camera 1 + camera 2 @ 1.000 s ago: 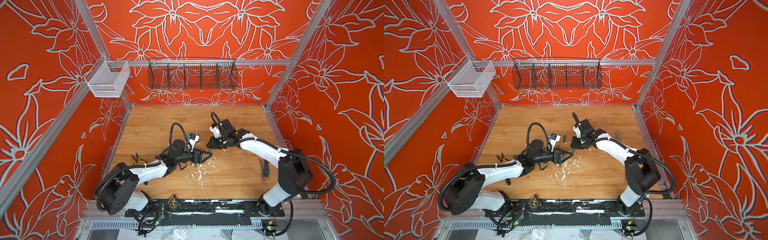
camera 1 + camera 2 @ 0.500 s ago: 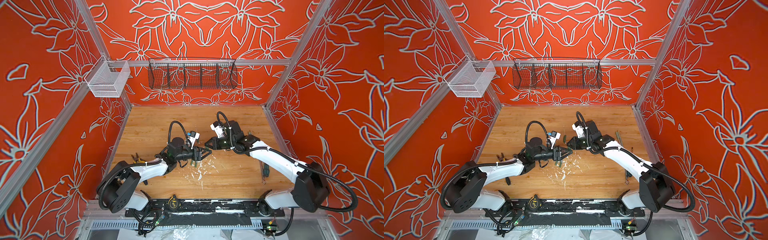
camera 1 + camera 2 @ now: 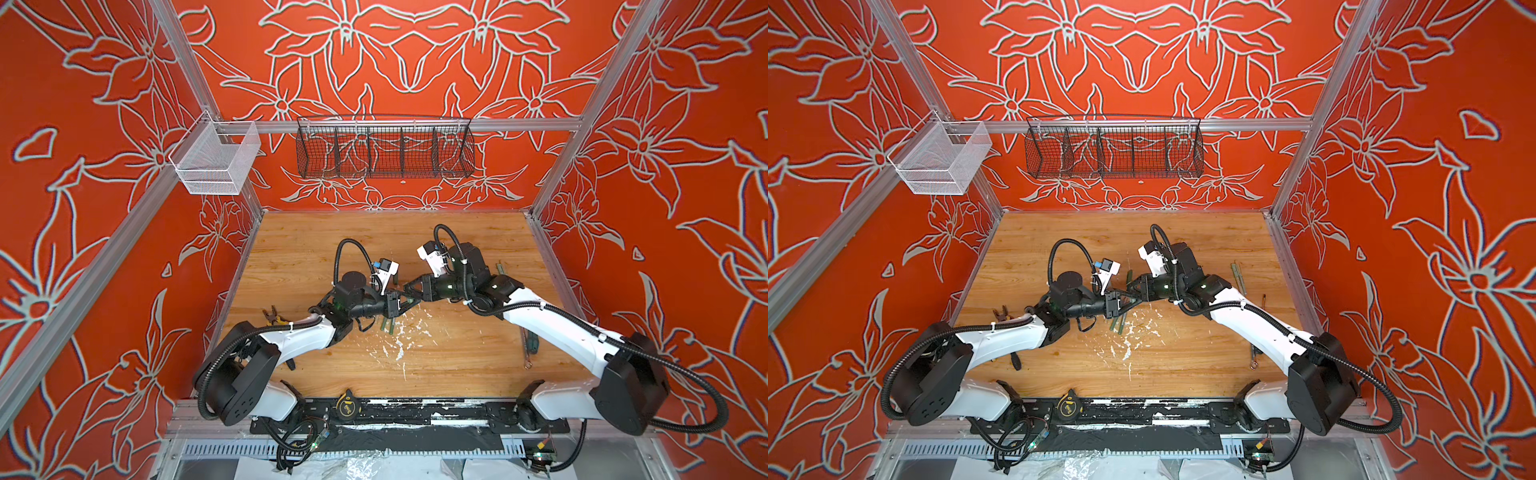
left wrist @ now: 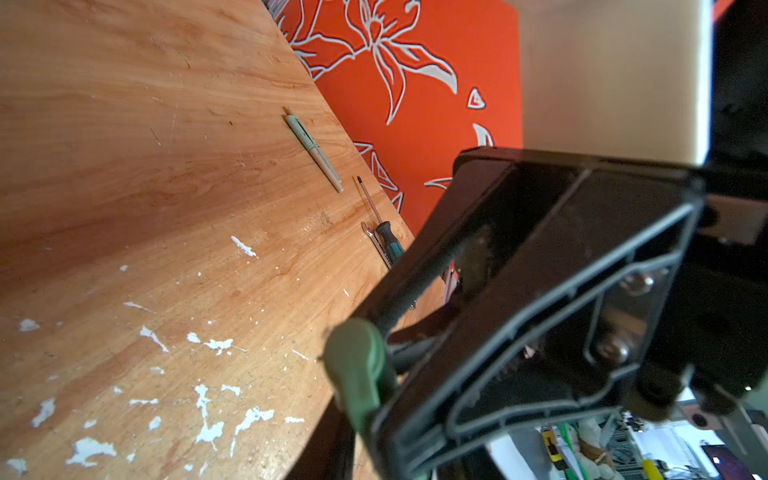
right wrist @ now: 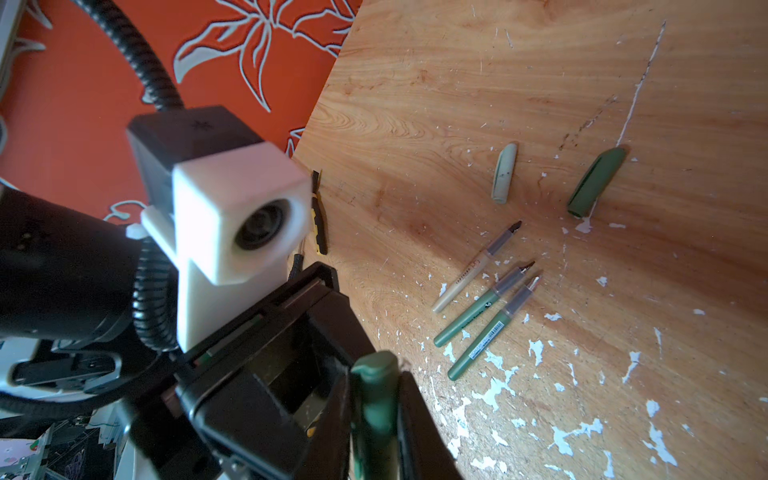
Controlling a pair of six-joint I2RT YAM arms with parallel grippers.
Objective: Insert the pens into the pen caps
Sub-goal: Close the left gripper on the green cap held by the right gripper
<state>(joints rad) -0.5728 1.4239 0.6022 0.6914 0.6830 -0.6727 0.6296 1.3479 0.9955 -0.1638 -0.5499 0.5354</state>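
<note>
Swung inward, the right gripper [image 5: 375, 388] now meets the left gripper [image 3: 409, 302] tip to tip, clamping a dark green cap [image 5: 372, 365]; the left's narrowed jaws hide their grip. Beyond lie three pens [image 5: 484, 303], one barcoded, the pale one's print unreadable, then two loose caps [image 5: 505, 172].

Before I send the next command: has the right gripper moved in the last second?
Yes. The right gripper has shifted its tips slightly left, farther from the screwdriver lying on the right, and they now meet the left gripper.
</note>
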